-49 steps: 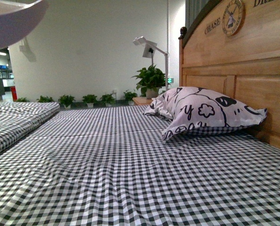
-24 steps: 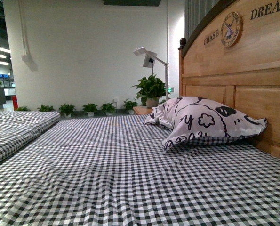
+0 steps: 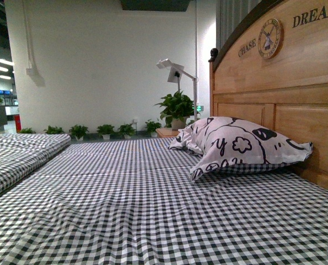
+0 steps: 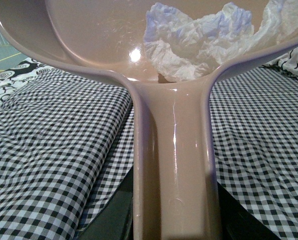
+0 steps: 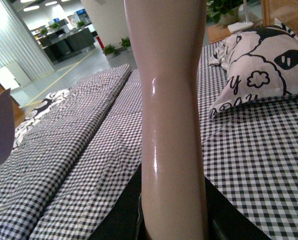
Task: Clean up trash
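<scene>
We've got the crumpled white tissue-paper wad (image 4: 196,40) sitting in the bowl of the pinkish-beige plastic dustpan (image 4: 98,35), tucked against its rim just above the long handle. That handle (image 4: 174,170) runs straight down toward the left arm's camera; the left gripper itself is hidden beneath it, so we cannot tell how its jaws stand. On the right arm it is much the same: a second pinkish-beige handle (image 5: 171,125) fills the view and the jaws are out of sight. The front view shows the black-and-white checked bedsheet (image 3: 152,204) and the black-and-white patterned pillow (image 3: 238,141) far right by the wooden headboard (image 3: 285,83). To our eye, keep the pan level and move gently so the light paper stays cradled.
</scene>
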